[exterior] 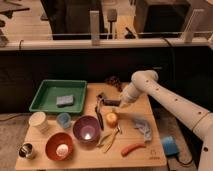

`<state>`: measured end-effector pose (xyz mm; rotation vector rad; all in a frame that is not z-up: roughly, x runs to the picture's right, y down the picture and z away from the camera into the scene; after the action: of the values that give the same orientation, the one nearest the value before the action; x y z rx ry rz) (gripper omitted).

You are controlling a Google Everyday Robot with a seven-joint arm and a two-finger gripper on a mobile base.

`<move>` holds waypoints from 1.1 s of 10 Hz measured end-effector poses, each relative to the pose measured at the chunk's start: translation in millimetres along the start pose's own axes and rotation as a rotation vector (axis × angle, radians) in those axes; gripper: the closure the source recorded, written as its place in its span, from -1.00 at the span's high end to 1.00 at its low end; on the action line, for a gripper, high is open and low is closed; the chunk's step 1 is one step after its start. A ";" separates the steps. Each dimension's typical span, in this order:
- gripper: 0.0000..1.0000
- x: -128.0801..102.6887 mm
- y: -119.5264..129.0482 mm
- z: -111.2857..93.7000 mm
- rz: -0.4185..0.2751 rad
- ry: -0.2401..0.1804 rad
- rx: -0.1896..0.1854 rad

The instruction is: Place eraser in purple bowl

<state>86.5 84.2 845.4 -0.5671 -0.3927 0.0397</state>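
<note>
The eraser (111,102) is a small dark bar just above the table's far middle. My gripper (119,103) is shut on its right end, and the white arm reaches in from the right. The purple bowl (86,129) stands on the table to the front left of the gripper, about a bowl's width away. It is glossy and has nothing in it.
A green tray (44,100) holds a grey-blue sponge (64,100). Near the purple bowl are an orange-red bowl (59,145), a blue cup (63,119), a white cup (37,121) and a metal cup (26,150). A black tool (100,116), an orange fruit (111,118), a sausage-shaped piece (132,148) and a cloth (142,127) lie to its right.
</note>
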 end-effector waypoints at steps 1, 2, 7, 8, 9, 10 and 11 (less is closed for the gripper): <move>-1.00 -12.4 6.2 1.1 -0.048 -0.007 -0.014; -1.00 -17.5 10.5 1.2 -0.071 -0.012 -0.021; -1.00 -87.8 45.2 9.1 -0.359 -0.060 -0.068; -1.00 -105.1 54.1 10.4 -0.419 -0.078 -0.084; -1.00 -117.5 58.9 12.1 -0.463 -0.071 -0.091; -1.00 -135.3 66.2 17.4 -0.532 -0.054 -0.101; -1.00 -149.2 73.4 22.4 -0.604 -0.029 -0.111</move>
<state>-54.8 136.3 771.3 -0.5387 -0.5842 -0.5570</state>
